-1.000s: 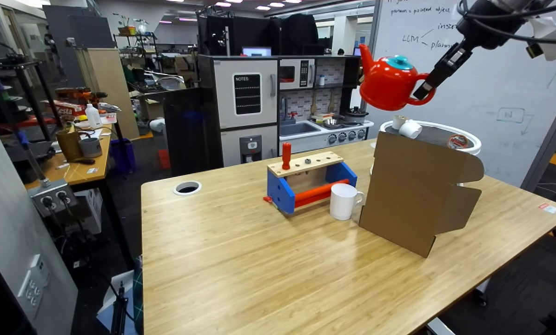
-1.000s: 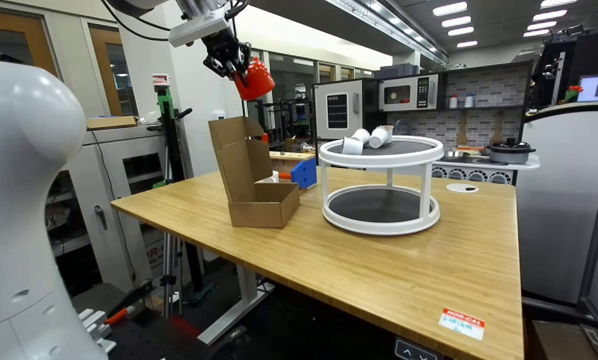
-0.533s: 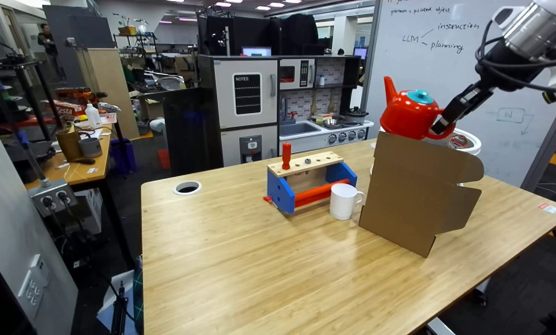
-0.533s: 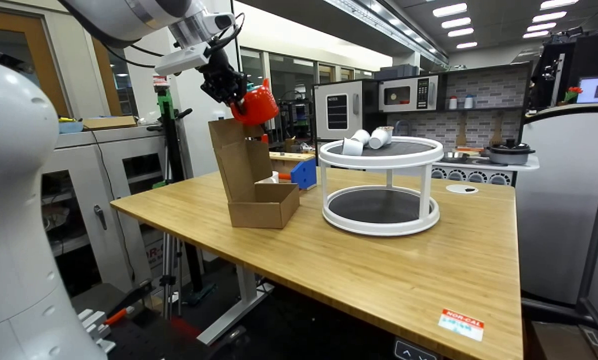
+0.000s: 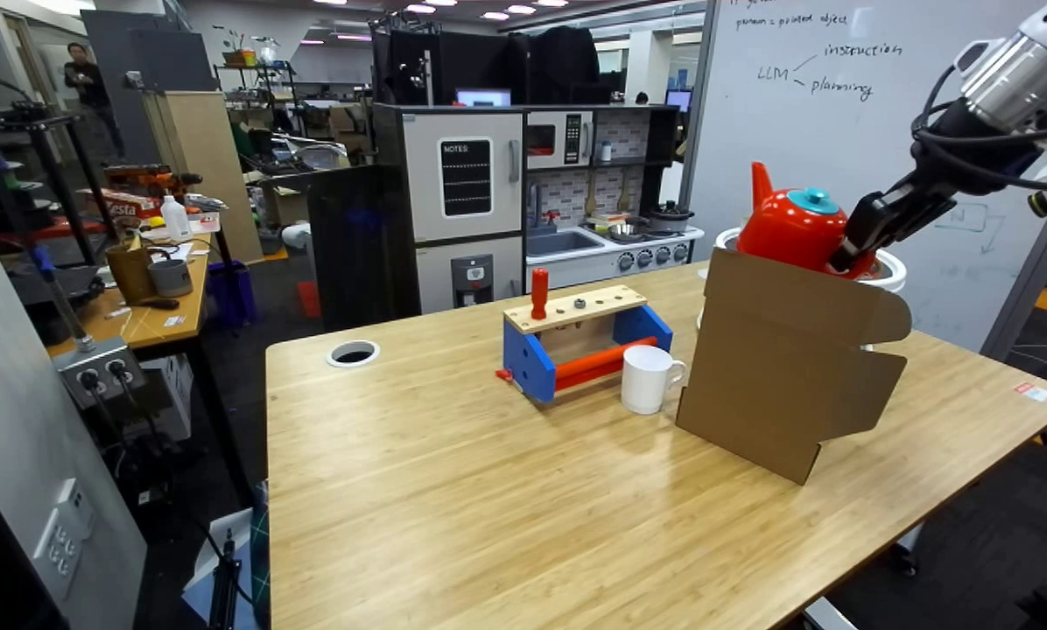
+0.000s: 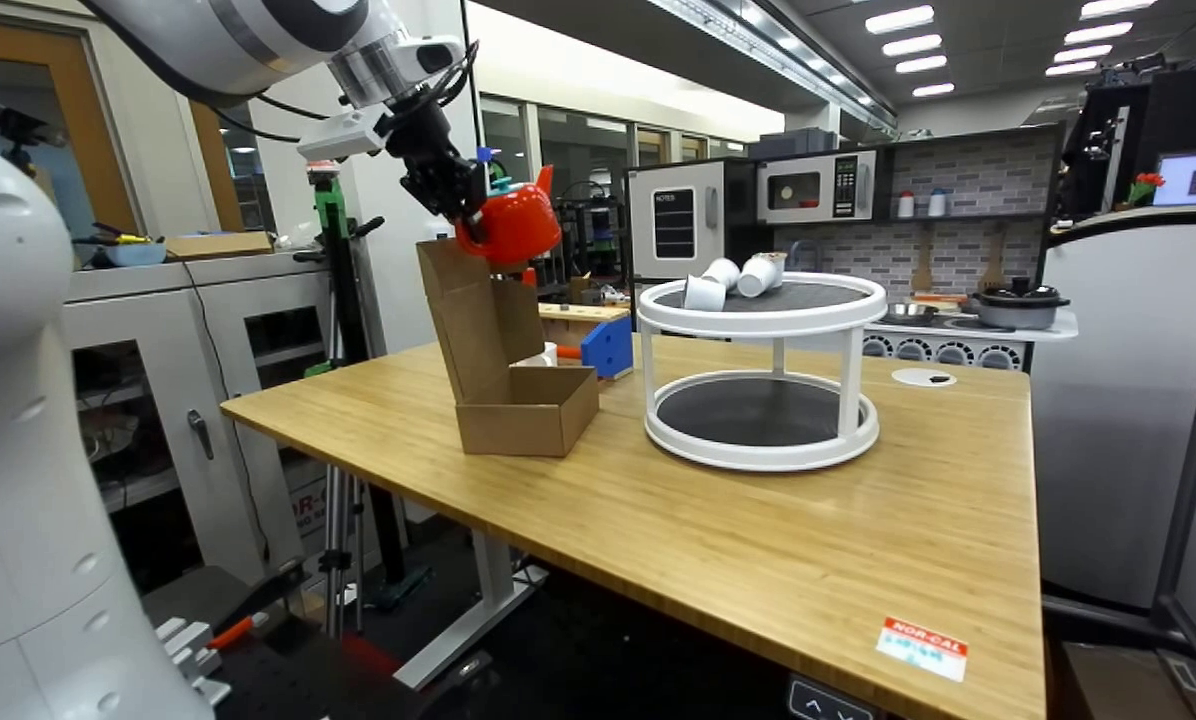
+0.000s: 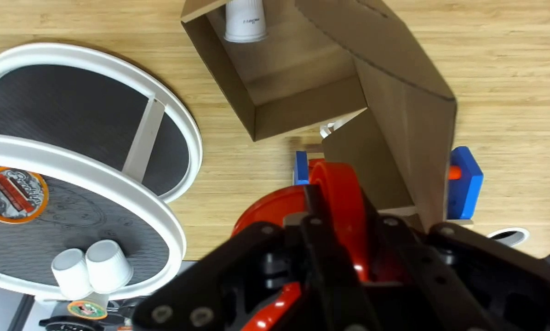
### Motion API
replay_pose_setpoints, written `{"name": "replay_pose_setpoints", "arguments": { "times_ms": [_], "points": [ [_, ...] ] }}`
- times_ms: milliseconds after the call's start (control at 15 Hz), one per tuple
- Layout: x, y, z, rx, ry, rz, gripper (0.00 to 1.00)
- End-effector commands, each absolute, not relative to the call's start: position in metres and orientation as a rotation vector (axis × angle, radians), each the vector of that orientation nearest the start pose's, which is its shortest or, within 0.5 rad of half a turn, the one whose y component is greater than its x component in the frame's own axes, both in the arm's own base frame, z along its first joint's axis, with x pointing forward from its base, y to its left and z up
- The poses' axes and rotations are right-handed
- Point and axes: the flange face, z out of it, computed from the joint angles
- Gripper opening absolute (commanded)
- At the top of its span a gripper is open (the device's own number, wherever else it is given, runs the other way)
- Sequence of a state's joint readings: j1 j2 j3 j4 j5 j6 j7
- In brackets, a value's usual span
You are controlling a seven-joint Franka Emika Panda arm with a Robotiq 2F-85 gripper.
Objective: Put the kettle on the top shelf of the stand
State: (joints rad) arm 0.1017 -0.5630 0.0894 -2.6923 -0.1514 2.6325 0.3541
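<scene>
We take the cardboard box (image 6: pixel 510 430) as our landmark and read across an exterior view. To its left stands the white arm (image 6: pixel 18 450). Above the box, near its raised flap (image 6: pixel 473 330), we find the gripper (image 6: pixel 472 220), its jaws nearly together, gripping the handle of the red kettle (image 6: pixel 520 228), which hangs in the air, lid uppermost. Inside the box, our wrist view shows a single white cup (image 7: pixel 245 22). Beyond the box and slightly right sits the blue-and-red toolbox (image 6: pixel 610 347). Farther right of the box we have the round white stand (image 6: pixel 763 324), small cups (image 6: pixel 704 294) resting on its top shelf (image 6: pixel 816 295).
</scene>
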Motion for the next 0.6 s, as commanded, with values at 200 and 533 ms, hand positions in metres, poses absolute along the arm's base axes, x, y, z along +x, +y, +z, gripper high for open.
{"name": "replay_pose_setpoints", "arguments": {
  "times_ms": [200, 533],
  "points": [
    [0.387, 0.049, 0.444, -3.076, 0.34, -0.83, 0.04],
    [0.388, 0.027, 0.443, -3.063, 0.497, -0.827, 0.04]
  ]
}}
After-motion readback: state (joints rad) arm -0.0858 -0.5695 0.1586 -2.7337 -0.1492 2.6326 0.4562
